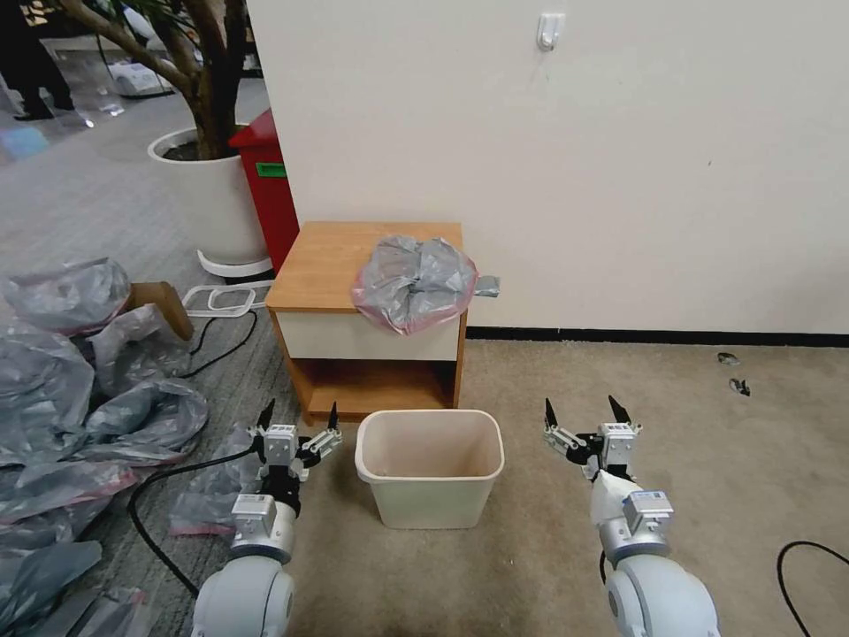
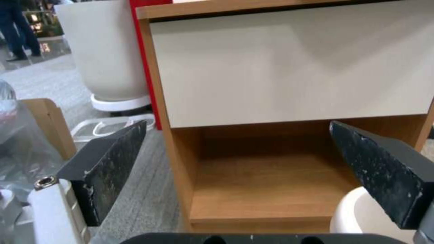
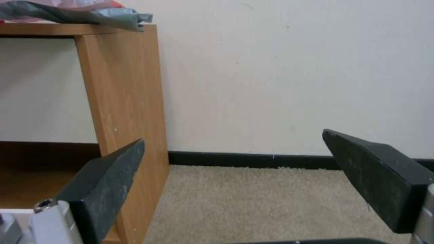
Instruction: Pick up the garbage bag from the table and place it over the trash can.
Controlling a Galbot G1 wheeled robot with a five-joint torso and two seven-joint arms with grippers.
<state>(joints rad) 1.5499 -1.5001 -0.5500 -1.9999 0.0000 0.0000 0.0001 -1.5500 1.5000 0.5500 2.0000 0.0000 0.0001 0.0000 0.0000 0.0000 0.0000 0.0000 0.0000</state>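
I see the bag (image 1: 414,283) crumpled on the right front corner of the table (image 1: 327,257), just above centre of the head frame, its pink rim hanging over the drawer front. The bin (image 1: 430,464) stands on the carpet below it, lower centre, right in front of the table's shelf. My left tool (image 1: 299,422) sits just left of the bin and my right tool (image 1: 586,416) further off to its right, both spread wide and holding nothing.
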